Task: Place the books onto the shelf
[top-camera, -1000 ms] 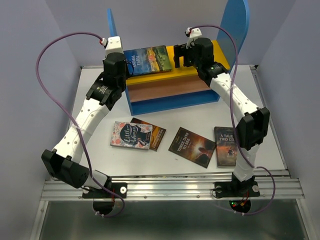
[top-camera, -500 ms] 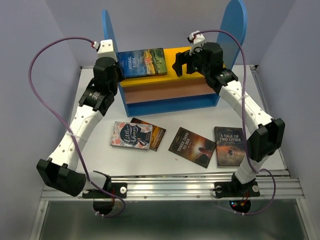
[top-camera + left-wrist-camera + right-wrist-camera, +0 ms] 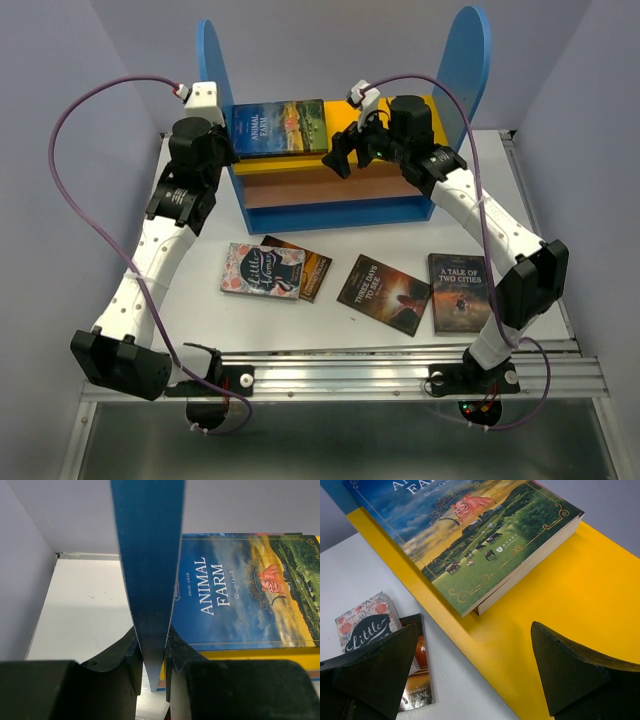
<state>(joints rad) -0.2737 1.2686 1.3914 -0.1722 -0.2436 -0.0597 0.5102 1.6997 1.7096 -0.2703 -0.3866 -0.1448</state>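
Shelf side pnl clamped in left gripper; right gripper wide open; Animal Farm cover partly cropped.

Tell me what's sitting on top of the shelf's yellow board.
Animal Farm lies flat, cover up, at the left end of the yellow top board. The board beside it is bare. Another book beneath Animal Farm is mostly covered.
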